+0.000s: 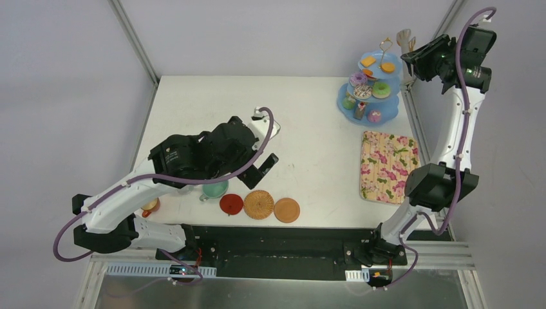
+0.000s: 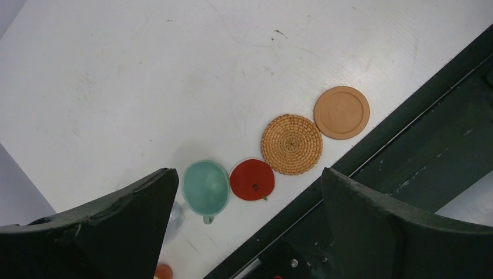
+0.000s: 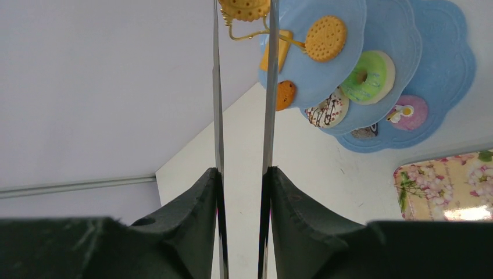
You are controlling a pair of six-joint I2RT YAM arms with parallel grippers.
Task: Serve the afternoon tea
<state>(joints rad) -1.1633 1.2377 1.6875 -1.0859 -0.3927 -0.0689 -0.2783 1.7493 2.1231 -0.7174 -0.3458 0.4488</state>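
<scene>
Holding long metal tongs (image 3: pixel 216 104) pinched narrow, my right pincer (image 3: pixel 243 174) carries a round yellow biscuit (image 3: pixel 245 8) at their tips, beside the scalloped light-blue stand (image 3: pixel 320 75) tiered with glazed donuts. My left pincer (image 2: pixel 247 192) gapes wide above the mint cup (image 2: pixel 205 187) and three round coasters (image 2: pixel 291 144) on the white table (image 2: pixel 145 87).

The middle coaster (image 2: pixel 291 144) was woven rattan; the tongs (image 3: pixel 268 128) were shiny metal; the table (image 2: pixel 145 70) was matt white, lightly scuffed.
</scene>
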